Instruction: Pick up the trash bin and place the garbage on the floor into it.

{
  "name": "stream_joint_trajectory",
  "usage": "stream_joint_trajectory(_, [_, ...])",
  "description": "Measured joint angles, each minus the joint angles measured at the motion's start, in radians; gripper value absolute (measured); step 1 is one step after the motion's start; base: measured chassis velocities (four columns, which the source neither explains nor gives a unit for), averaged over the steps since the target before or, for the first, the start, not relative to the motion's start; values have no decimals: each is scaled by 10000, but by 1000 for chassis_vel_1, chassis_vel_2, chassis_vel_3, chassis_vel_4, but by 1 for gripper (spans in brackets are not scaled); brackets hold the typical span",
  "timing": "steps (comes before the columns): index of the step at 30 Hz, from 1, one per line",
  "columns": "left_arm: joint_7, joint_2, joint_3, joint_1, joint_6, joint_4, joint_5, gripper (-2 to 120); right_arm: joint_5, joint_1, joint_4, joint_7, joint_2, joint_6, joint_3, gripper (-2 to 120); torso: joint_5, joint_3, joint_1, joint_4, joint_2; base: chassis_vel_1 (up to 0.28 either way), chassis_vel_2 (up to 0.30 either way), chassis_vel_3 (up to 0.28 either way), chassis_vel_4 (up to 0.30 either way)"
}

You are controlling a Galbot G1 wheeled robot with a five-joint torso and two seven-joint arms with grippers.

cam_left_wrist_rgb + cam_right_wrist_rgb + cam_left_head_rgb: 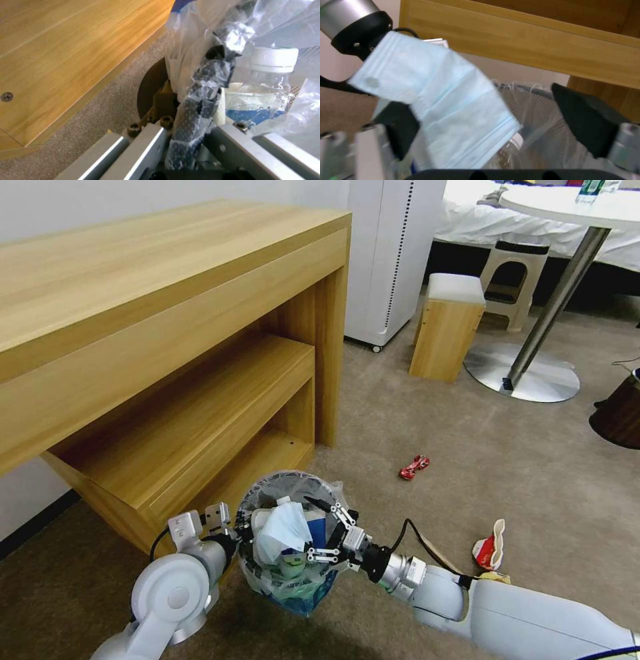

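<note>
While my left gripper [235,528] clamps the rim of the trash bin [291,540] at 9 o'clock, holding it off the beige floor [433,433] beside the wooden table [133,313], my right gripper [325,540] hangs spread over its mouth, a pale blue face mask [283,533] draped between its fingers. I judge the mask could snag there and not fall. Red wrappers [414,467] lie at 1 o'clock, a crushed red cup [490,547] at 3. The bin's base is hidden.

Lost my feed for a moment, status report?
Left pincer shut on trash bin rim. Right pincer open above bin, mask dropping in. Red wrapper on floor.
</note>
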Motion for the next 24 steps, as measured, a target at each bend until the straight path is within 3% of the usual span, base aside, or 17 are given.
stream_joint_trajectory(11, [-326, 181, -126, -326, -108, 584, -986, 0, -2, -186, 254, -84, -454, 60, 534, 100, 0, 0, 0, -1, 0, 0, 0, 0, 0])
stream_joint_trajectory(24, [-628, 128, -30, -581, -196, 586, -1560, 0, -79, -466, 362, -151, -786, 130, 1003, 100, 0, 0, 0, 0, 0, 0, 0, 0, 0])
